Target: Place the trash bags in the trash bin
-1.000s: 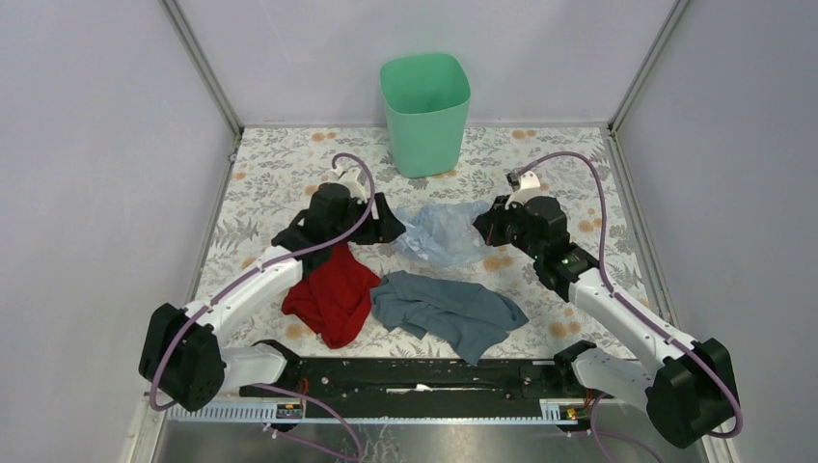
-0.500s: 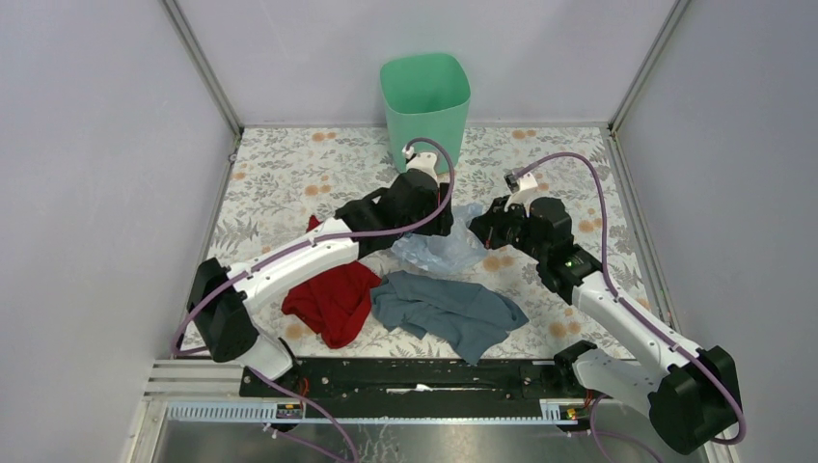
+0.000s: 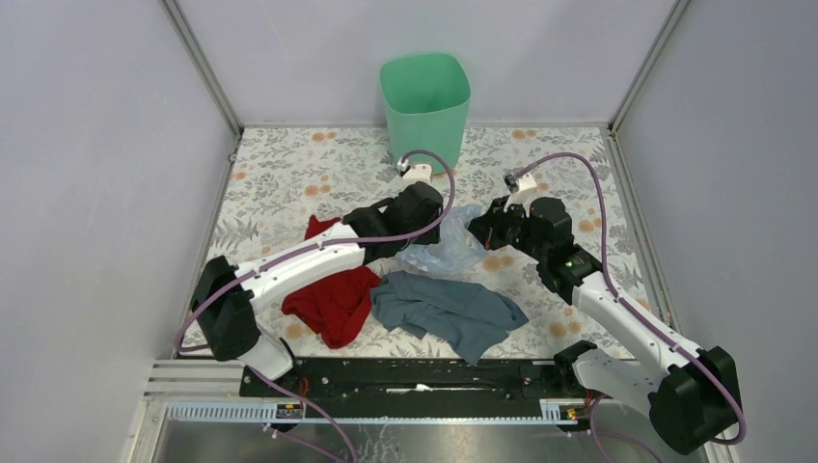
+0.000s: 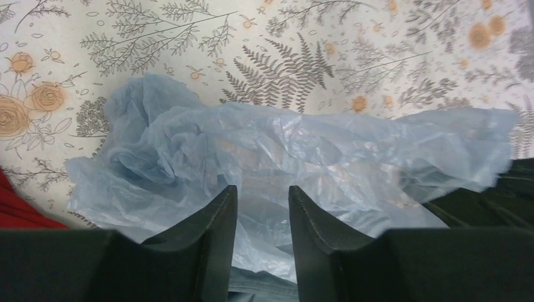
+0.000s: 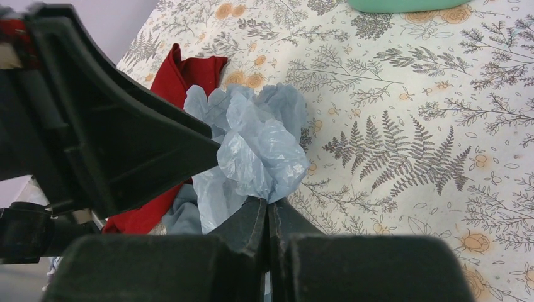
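Right wrist view shows right gripper (image 5: 267, 211) clamped on bag (image 5: 255, 141); overhead hides it. Left gripper (image 4: 262, 204) parted over bag, which stretches gripper to gripper.

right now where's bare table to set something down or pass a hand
Bare table lies far left, between the left wall and the bin, and far right, between bin and right wall. A narrow strip runs right of the grey cloth. Crowded: the middle, where left hand and right hand meet at the bag, red cloth beside.
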You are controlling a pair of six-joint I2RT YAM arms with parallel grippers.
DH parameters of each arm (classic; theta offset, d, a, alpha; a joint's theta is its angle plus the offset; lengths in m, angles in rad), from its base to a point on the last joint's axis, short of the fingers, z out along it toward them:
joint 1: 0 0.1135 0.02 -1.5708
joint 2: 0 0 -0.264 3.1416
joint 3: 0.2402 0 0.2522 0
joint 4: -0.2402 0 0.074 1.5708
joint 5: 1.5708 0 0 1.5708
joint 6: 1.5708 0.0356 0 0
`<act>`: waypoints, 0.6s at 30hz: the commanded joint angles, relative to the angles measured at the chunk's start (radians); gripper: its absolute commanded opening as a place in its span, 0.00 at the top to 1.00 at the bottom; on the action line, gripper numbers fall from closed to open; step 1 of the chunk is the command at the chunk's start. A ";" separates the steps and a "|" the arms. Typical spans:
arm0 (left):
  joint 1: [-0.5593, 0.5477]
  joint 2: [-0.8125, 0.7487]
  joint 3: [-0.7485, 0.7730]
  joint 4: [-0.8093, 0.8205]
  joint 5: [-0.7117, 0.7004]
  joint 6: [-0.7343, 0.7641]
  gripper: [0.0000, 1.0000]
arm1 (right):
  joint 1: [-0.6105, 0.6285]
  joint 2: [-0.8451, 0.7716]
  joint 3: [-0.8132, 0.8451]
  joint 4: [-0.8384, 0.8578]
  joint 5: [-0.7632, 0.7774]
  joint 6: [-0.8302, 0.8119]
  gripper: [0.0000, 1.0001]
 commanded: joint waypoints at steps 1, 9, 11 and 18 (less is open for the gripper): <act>-0.001 0.031 -0.010 0.020 -0.049 -0.038 0.64 | -0.003 -0.028 0.032 0.022 -0.022 0.004 1.00; -0.002 0.041 -0.078 0.065 -0.071 -0.066 0.61 | -0.002 -0.030 0.023 0.025 -0.028 0.015 1.00; 0.000 0.046 -0.097 0.088 -0.074 -0.060 0.54 | -0.002 -0.030 0.021 0.025 -0.029 0.017 1.00; 0.008 0.125 -0.055 0.109 -0.106 -0.030 0.58 | -0.003 -0.041 0.010 0.023 -0.034 0.030 1.00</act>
